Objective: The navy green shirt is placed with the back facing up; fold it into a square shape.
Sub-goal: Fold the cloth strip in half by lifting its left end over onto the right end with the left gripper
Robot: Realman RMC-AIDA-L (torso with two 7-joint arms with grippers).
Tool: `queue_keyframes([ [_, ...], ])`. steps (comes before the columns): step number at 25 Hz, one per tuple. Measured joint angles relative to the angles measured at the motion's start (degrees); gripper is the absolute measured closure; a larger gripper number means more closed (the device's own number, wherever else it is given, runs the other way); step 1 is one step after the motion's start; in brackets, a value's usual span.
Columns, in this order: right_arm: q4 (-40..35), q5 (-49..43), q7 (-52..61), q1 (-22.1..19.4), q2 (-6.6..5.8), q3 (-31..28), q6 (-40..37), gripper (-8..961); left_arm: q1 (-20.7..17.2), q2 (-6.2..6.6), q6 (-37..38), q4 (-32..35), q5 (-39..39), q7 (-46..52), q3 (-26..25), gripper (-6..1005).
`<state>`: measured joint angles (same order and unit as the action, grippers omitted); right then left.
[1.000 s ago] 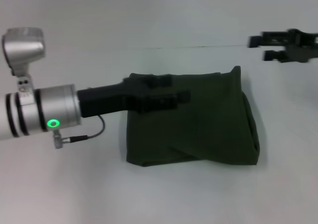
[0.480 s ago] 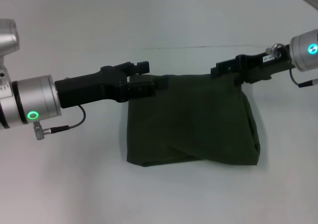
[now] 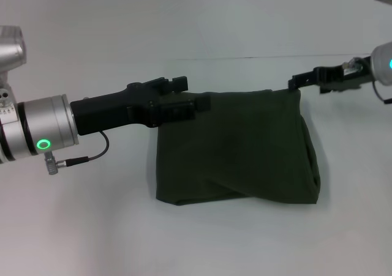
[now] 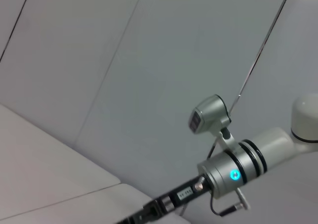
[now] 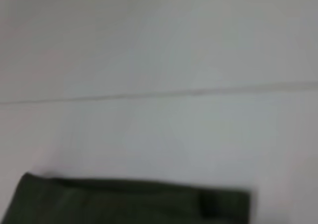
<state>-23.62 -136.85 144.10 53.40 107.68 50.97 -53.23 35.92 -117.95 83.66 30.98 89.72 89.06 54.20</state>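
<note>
Fingers on our left gripper (image 3: 187,95) sit wide open, one over the far left corner of the navy green shirt (image 3: 236,147), gripping nothing we can confirm. We see the shirt lying folded into a rough square on the white worktop (image 3: 92,227). Our right gripper (image 3: 296,81) hovers at its far right corner; its fingers stand open, though we cannot tell how wide.

No text or label can be read.

Navy green shirt (image 3: 236,147) lies folded mid-table (image 3: 92,227). Left gripper (image 3: 187,95) at its far-left corner. Right gripper (image 3: 298,81) at its far-right corner.
</note>
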Motion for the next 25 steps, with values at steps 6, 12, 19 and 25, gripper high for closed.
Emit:
queue_keyframes([
  [6,-9.3,7.9,-14.3,-4.3,1.27,-4.5,-5.7,37,-0.4,1.42,1.7,0.9,1.1,-0.4,0.3,52],
  [12,-12.7,25.3,-40.8,-12.6,1.75,-8.1,-23.0,37,-0.2,4.11,3.3,-0.2,3.5,-4.5,0.5,52],
  [19,-12.0,27.4,-55.9,-20.2,3.3,-8.0,-28.1,38,-0.6,5.46,0.2,-3.1,7.9,-9.3,-0.1,52],
  [25,-10.0,27.5,-61.4,-21.9,4.02,-8.1,-27.6,38,-0.6,5.73,-0.4,-5.0,9.4,-11.9,-0.2,52],
])
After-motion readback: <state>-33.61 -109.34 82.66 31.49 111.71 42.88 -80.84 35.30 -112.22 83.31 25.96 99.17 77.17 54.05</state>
